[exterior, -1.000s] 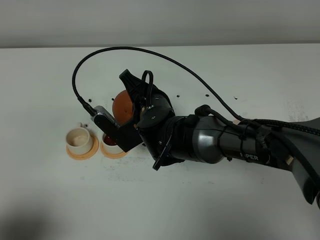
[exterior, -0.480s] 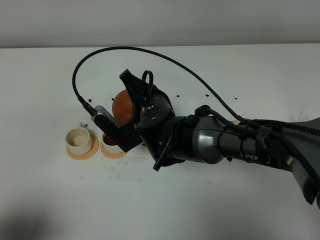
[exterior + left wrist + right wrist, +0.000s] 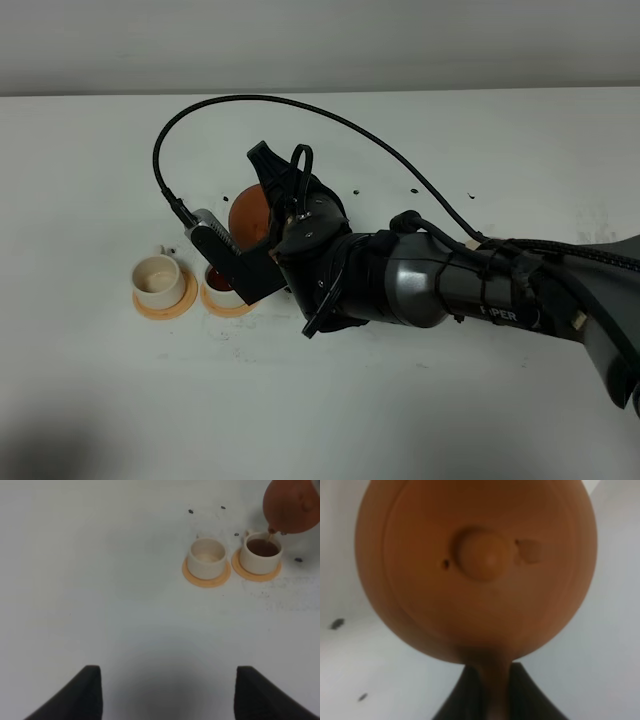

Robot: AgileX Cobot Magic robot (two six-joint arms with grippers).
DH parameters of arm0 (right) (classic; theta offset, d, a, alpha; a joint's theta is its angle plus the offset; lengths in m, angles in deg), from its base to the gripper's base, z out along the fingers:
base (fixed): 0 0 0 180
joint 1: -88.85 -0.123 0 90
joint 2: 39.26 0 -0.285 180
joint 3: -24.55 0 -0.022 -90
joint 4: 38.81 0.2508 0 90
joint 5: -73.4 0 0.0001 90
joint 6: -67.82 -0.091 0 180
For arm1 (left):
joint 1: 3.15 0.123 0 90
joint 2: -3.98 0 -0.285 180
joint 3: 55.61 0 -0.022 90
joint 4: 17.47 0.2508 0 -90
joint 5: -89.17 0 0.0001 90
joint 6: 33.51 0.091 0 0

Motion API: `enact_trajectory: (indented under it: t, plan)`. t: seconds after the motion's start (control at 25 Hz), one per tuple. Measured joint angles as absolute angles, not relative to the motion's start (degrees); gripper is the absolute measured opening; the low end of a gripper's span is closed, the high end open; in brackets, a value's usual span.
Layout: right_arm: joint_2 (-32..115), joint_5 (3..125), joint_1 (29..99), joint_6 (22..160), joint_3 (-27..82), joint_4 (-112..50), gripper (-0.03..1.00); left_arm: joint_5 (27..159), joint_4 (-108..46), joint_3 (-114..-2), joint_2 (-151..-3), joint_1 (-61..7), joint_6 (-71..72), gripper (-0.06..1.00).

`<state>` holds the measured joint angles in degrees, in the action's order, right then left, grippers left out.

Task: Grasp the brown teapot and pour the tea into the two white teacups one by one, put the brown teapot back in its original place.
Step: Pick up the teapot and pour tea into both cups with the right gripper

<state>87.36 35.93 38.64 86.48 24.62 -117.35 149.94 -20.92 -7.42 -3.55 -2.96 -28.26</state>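
Your right gripper (image 3: 489,692) is clenched on the handle of the brown teapot (image 3: 248,215), which hangs tilted just over the tea-filled teacup (image 3: 261,553). The empty teacup (image 3: 206,558) stands just beside that filled cup, each on an orange saucer (image 3: 206,578). Your left gripper (image 3: 167,697) is released, well apart from the filled cup.

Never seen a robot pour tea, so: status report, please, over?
Right gripper shut on brown teapot, tipped over tea-filled teacup. Left gripper open, idle. Other teacup empty. Nothing in the way.
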Motion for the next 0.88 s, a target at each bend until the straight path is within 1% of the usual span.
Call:
enact_trajectory:
  t: [0.2, 0.48, 0.68, 0.88]
  plan:
    - [86.4, 35.4, 38.8, 86.3, 25.2, -112.1, 0.12, 149.9, -20.9, -7.4, -3.6, -3.0, -28.3, 0.58]
    - [86.1, 33.8, 40.7, 86.3, 25.3, -104.5, 0.12, 149.9, -20.9, -7.4, -3.6, -3.0, -28.2, 0.58]
    - [81.8, 33.2, 41.0, 86.3, 25.3, -92.9, 0.12, 149.9, -20.9, -7.4, -3.6, -3.0, -28.2, 0.58]
    - [76.2, 32.6, 41.0, 84.7, 25.3, -75.7, 0.12, 149.9, -20.9, -7.4, -3.6, -3.0, -28.2, 0.58]
